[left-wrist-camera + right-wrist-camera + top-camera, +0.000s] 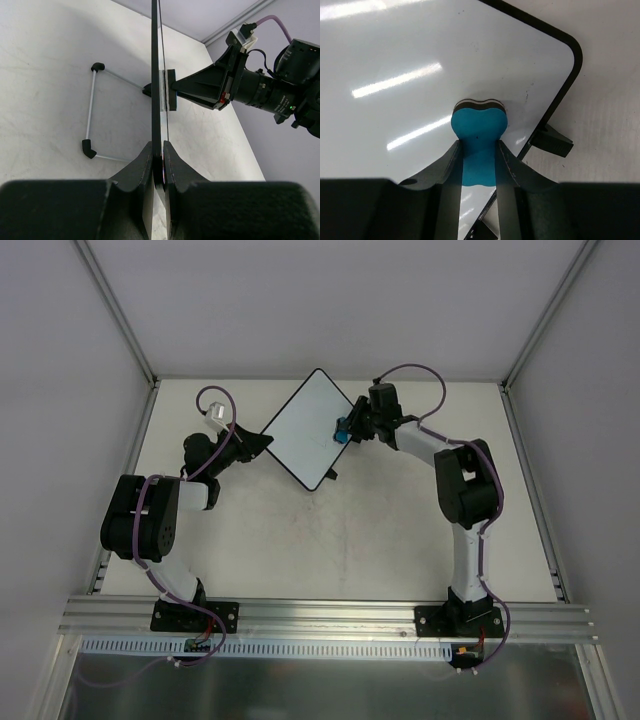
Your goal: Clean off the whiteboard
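The whiteboard (pixel 310 427) is white with a thin black rim and is held up off the table, turned like a diamond. My left gripper (pixel 262 441) is shut on its left corner; in the left wrist view the board shows edge-on (pixel 156 90) between the fingers (pixel 141 170). My right gripper (pixel 347 429) is shut on a blue eraser block (pixel 341 432) and presses it against the board's right side. In the right wrist view the eraser (pixel 479 131) sits on the clean white face (pixel 410 65) near a rounded corner. No scribble shows.
A thin wire stand with black corner pieces (pixel 92 107) lies on the table behind the board. A black tab (pixel 551 141) sticks out under the board's edge. Grey walls and metal frame rails (pixel 120 315) surround the white table (pixel 330 540).
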You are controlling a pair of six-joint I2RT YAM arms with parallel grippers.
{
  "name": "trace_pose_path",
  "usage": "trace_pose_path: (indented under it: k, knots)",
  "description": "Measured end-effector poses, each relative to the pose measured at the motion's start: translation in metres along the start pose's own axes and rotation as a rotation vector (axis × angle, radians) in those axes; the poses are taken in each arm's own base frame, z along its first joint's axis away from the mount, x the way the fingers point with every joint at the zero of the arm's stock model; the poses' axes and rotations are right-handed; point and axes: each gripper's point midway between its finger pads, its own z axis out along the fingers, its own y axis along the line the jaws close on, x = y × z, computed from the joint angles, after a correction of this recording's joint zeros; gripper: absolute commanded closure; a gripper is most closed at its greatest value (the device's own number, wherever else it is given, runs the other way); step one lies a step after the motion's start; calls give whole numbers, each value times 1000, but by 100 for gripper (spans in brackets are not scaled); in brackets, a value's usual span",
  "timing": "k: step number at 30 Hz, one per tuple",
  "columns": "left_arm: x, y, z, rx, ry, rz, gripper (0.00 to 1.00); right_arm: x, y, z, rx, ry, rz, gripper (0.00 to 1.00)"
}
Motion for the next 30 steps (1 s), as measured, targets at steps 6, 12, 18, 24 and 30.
trace_pose_path:
  k: [6, 12, 18, 24, 30]
  knots:
    - [0, 0, 0, -1, 0, 0, 100, 10, 20, -3, 2, -21, -107, 100]
    - [0, 1, 0, -2, 0, -1, 100, 23, 46, -6, -31, -18, -158, 100]
    - [0, 1, 0, -4, 0, -1, 100, 44, 78, -14, -71, -14, -237, 100]
    - [0, 4, -1, -14, 1, -7, 100, 77, 117, -25, -142, 14, -342, 100]
    - [0, 4, -1, -14, 2, -7, 100, 89, 129, -30, -160, 17, -383, 100]
